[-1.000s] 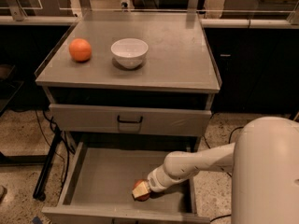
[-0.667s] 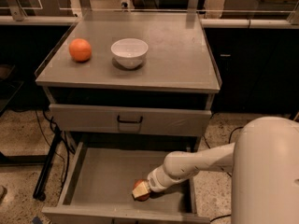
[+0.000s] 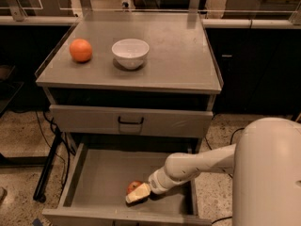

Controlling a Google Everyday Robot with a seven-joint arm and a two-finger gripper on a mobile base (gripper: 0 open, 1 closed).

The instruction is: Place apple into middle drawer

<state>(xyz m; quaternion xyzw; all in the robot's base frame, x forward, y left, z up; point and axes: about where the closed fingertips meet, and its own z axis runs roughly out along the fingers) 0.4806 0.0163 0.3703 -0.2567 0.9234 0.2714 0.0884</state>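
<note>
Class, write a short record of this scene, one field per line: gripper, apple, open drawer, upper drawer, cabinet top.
gripper: low inside the open drawer, right beside the apple
apple: in the open drawer, near its front, right of centre
open drawer: pulled out, grey floor showing
upper drawer front: closed, with a black handle
cabinet top: orange at left, white bowl beside it
</note>
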